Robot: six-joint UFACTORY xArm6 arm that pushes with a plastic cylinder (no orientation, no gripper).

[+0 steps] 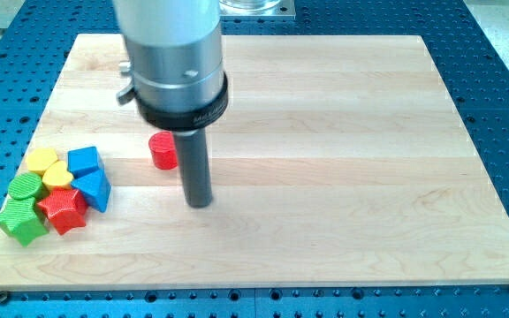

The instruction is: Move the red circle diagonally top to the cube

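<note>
Arm housing (170, 53) cropped at the view's top.

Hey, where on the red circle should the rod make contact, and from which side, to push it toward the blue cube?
No pincer here, so push. The red circle stands upright; my tip sits to its lower right. The blue cube lies to its left. I'd likely press the curved side wall low on the circle's right, centred to avoid it rolling off.

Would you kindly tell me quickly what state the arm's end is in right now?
No gripper: my tip is a bare rod holding nothing, standing just to the view's lower right of the red cylinder, apparently not touching it.
</note>
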